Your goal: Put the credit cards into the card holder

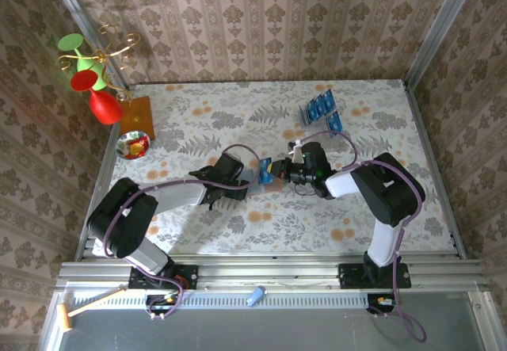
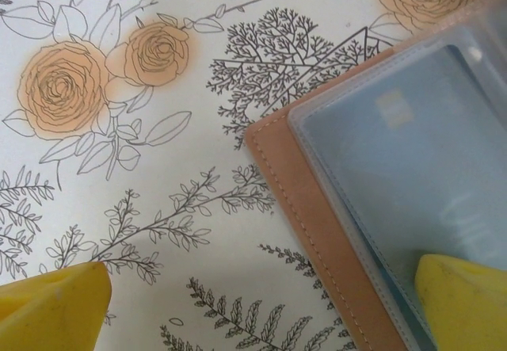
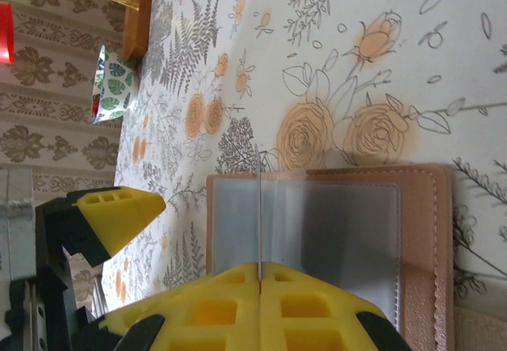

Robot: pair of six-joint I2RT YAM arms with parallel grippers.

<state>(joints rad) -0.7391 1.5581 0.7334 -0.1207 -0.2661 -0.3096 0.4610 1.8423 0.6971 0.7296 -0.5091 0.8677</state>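
Observation:
The card holder (image 3: 333, 232) lies open on the flowered table, a salmon-brown wallet with clear sleeves. My right gripper (image 3: 260, 272) is shut on a thin credit card (image 3: 259, 200), seen edge-on, standing over the wallet's sleeves. From above this blue card (image 1: 266, 169) sits at the right gripper (image 1: 279, 170). My left gripper (image 2: 261, 311) is open, one yellow fingertip (image 2: 463, 299) over the card holder (image 2: 317, 224) and the other on the cloth beside it. A blue card (image 2: 428, 145) shows under the clear sleeve. The left gripper (image 1: 240, 180) is on the wallet's left side.
A clear rack with more blue cards (image 1: 321, 109) stands at the back right of centre. A wooden board (image 1: 136, 116), a red vase (image 1: 103, 104) and a small patterned bowl (image 1: 132, 145) crowd the back left corner. Wallpapered walls enclose the table.

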